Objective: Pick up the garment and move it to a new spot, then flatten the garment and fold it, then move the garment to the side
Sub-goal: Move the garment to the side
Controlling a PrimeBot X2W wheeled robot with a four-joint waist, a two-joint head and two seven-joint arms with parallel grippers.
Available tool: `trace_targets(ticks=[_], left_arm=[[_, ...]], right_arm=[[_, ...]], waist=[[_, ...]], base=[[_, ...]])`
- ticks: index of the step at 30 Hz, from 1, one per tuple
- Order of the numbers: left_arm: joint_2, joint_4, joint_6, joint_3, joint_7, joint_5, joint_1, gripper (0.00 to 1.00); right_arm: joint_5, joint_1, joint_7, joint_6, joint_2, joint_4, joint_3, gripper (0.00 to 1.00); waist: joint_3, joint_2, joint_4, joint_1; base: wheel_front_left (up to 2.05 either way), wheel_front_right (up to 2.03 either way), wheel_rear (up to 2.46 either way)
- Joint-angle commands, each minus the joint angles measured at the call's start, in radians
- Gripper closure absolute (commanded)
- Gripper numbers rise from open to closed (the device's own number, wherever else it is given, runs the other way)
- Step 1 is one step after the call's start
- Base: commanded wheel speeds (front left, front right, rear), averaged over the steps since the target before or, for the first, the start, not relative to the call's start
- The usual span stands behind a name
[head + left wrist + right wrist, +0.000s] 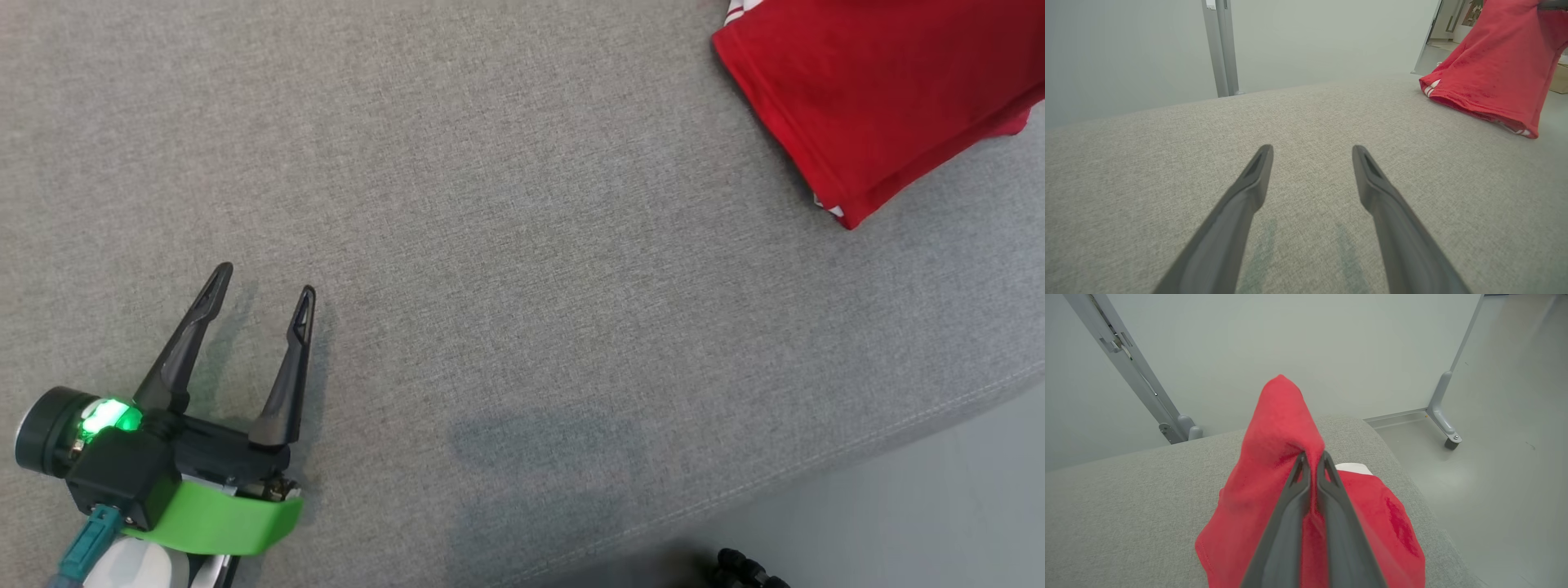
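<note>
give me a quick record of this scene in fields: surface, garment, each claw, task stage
surface: grey woven upholstered surface, pale floor past its near edge
garment: red fabric garment with white stripes, at the far right of the surface, one part pulled up into a peak, hem resting on the grey fabric
left claw: open, empty, low over bare grey fabric, well apart from the garment
right claw: shut on the raised peak of the red fabric
task stage: garment gripped and partly lifted; which step this is, cannot tell
</note>
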Motion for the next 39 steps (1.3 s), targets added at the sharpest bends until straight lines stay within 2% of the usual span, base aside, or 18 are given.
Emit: trace_targets(ticks=[1, 6, 10, 18, 19, 20, 21, 22, 23, 27, 30, 39], left_arm=[[0.015, -0.004, -0.004, 0.005, -0.003, -0.003, -0.021, 0.00], [0.041, -0.013, -0.004, 0.000, -0.003, -0.012, -0.036, 0.00], [0.056, -0.019, -0.004, -0.011, -0.003, -0.018, -0.050, 0.00], [0.061, -0.013, -0.004, -0.019, -0.003, -0.025, -0.059, 0.00], [0.059, -0.012, -0.004, -0.021, -0.003, -0.025, -0.058, 0.00], [0.057, -0.009, -0.004, -0.022, -0.002, -0.026, -0.058, 0.00], [0.053, -0.008, -0.004, -0.023, -0.003, -0.026, -0.058, 0.00], [0.049, -0.006, -0.004, -0.025, -0.003, -0.026, -0.057, 0.00], [0.044, -0.002, -0.004, -0.026, -0.002, -0.026, -0.056, 0.00], [0.023, 0.016, -0.004, -0.039, -0.003, -0.021, -0.055, 0.00], [-0.002, 0.031, -0.004, -0.043, -0.003, -0.017, -0.041, 0.00], [-0.110, 0.094, -0.004, -0.003, -0.002, -0.031, 0.021, 0.00]], right_arm=[[-0.026, 0.018, 0.023, 0.000, 0.016, -0.021, -0.041, 1.00], [-0.098, 0.034, 0.087, 0.000, 0.070, -0.038, -0.139, 1.00], [-0.200, 0.032, 0.110, 0.000, 0.111, -0.017, -0.209, 1.00], [-0.400, 0.003, 0.078, 0.000, 0.163, 0.023, -0.318, 1.00], [-0.431, -0.001, 0.068, 0.000, 0.172, 0.033, -0.341, 0.96], [-0.464, -0.005, 0.062, 0.000, 0.181, 0.043, -0.360, 0.68], [-0.504, -0.008, 0.056, 0.000, 0.189, 0.056, -0.384, 0.63], [-0.543, -0.011, 0.049, -0.001, 0.198, 0.064, -0.406, 0.51], [-0.585, -0.016, 0.041, -0.001, 0.209, 0.072, -0.428, 0.00], [-0.754, 0.004, -0.007, 0.000, 0.241, 0.083, -0.454, 0.00], [-0.809, 0.029, -0.065, 0.000, 0.277, 0.067, -0.416, 0.00], [-0.713, 0.161, -0.266, -0.001, 0.330, 0.106, -0.205, 0.00]], waist=[[0.025, -0.0001, -0.002, -0.0001], [0.057, -0.0001, 0.001, -0.0001], [0.076, -0.0001, 0.015, -0.0001], [0.077, -0.0001, 0.048, -0.0001], [0.073, -0.0001, 0.052, -0.0001], [0.067, -0.0001, 0.057, -0.0001], [0.061, -0.0001, 0.061, -0.0001], [0.054, -0.0001, 0.064, -0.0001], [0.046, -0.0001, 0.068, -0.0001], [0.001, -0.0001, 0.086, -0.0001], [-0.046, -0.0001, 0.100, -0.0001], [-0.211, -0.0001, 0.144, -0.0001]], base=[[0.00, 0.00, 0.00], [0.00, 0.00, 0.00], [0.00, 0.00, 0.00], [0.00, 0.00, 0.00], [0.00, 0.00, 0.00], [0.00, 0.00, 0.00], [0.00, 0.00, 0.00], [0.00, 0.00, 0.00], [0.00, 0.00, 0.00], [0.00, 0.00, 0.00], [0.00, 0.00, 0.00], [0.00, 0.00, 0.00]])
